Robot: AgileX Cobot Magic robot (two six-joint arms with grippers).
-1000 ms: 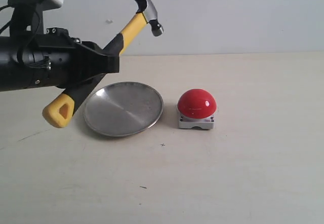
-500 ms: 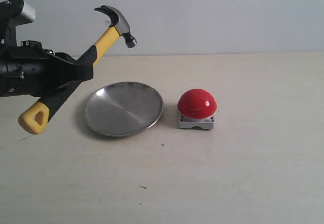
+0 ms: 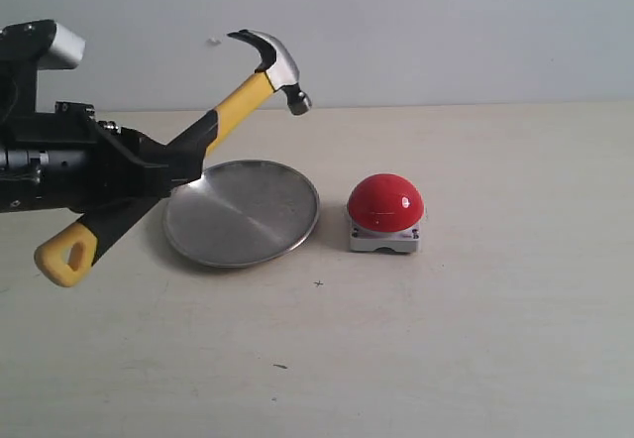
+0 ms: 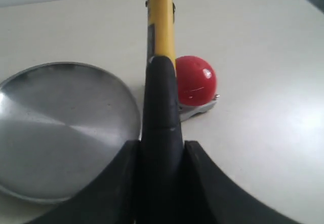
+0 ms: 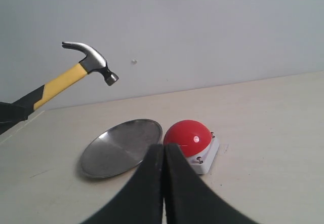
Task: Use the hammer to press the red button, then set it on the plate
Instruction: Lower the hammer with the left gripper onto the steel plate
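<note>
While the hammer (image 3: 241,108) hangs tilted in the air by the plate (image 3: 243,222), head up, left gripper (image 3: 186,164) clamps its black handle | red button (image 3: 384,202) just beside plate, untouched | right gripper (image 5: 163,153) fingers pressed together, empty

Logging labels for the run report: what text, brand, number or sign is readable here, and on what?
None can be read.
The hammer shows no lettering on its yellow neck or black grip, partly covered by the left gripper.
The red button and the plate show no marks.
</note>
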